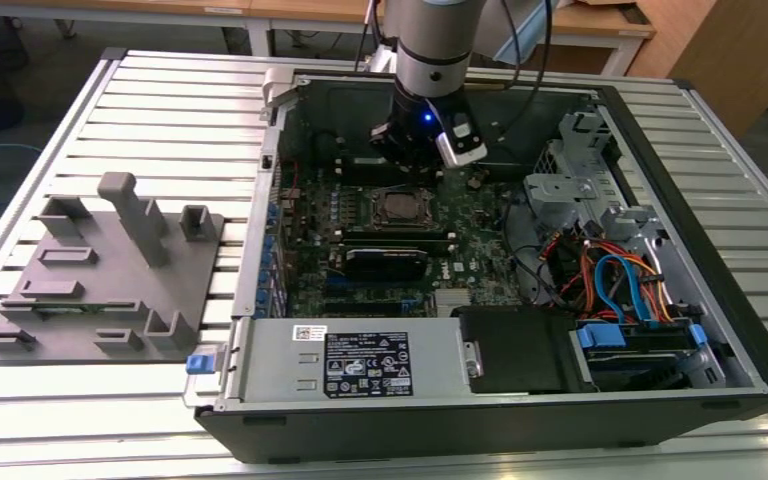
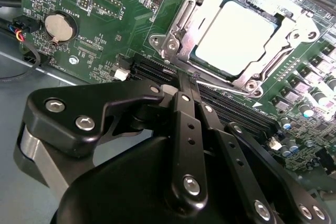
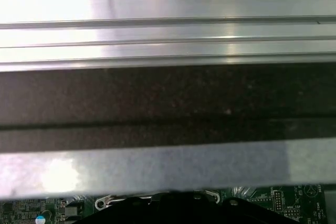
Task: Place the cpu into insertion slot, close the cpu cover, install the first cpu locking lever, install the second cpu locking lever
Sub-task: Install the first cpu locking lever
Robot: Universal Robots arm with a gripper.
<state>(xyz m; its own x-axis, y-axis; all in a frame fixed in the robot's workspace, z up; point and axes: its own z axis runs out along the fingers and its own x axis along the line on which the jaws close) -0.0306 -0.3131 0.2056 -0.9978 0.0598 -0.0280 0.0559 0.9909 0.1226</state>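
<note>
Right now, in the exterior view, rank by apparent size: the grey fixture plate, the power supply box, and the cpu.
1. Grey fixture plate
2. Power supply box, though nearer the camera
3. Cpu, by far the smallest

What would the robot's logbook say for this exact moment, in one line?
cpu: seated in slot | cover: down | gripper: shut, empty, beside socket

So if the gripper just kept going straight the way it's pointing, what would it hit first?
Probably the cpu cover at its near edge: the gripper, fingers together, aims at the frame around the cpu. Depth is unclear.
</note>
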